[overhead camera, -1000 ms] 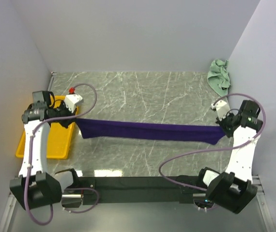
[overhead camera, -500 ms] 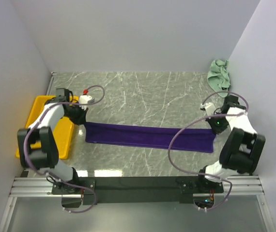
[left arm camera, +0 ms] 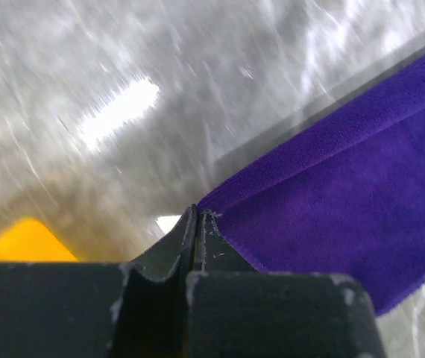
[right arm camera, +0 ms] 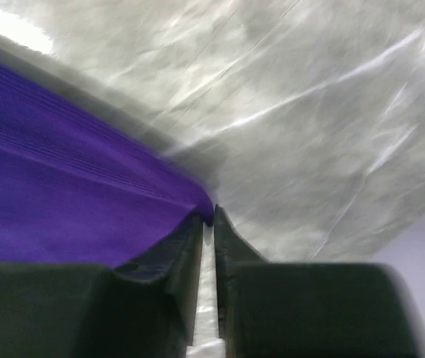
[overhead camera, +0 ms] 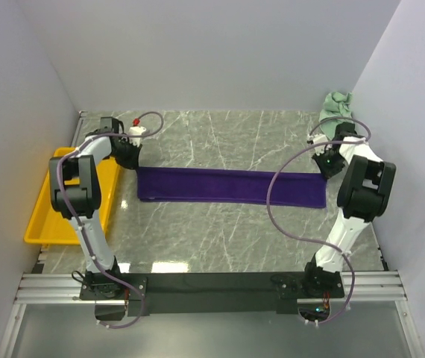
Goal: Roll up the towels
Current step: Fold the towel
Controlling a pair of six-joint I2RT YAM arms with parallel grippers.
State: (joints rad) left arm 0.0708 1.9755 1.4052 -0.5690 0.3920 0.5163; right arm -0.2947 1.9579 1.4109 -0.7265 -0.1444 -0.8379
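sitting at the left edge of the marble table (overhead camera: pixel 220 239), the yellow tray (overhead camera: pixel 41 216) has the left arm's links crossing above its far end. neither towel is in it. the purple towel (overhead camera: pixel 231 186) lies outside it, flat on the marble as a long strip running left to right between the two grippers. the mint green towel (overhead camera: pixel 337 104) is bunched up in the far right corner against the wall.

the left gripper (left arm camera: pixel 199 224) has its fingers pressed together on the purple towel's left corner. the right gripper (right arm camera: pixel 207 216) shows a thin slit between its fingers with the towel's right corner at their tips; i cannot tell whether it is nipping the cloth.

a second ago the purple towel hung stretched in the air between the grippers, nearer the arm bases. half a second ago it was lower and partly down. now it rests flat, farther back on the table, with both arms reaching farther out. the green towel and the tray have not moved.
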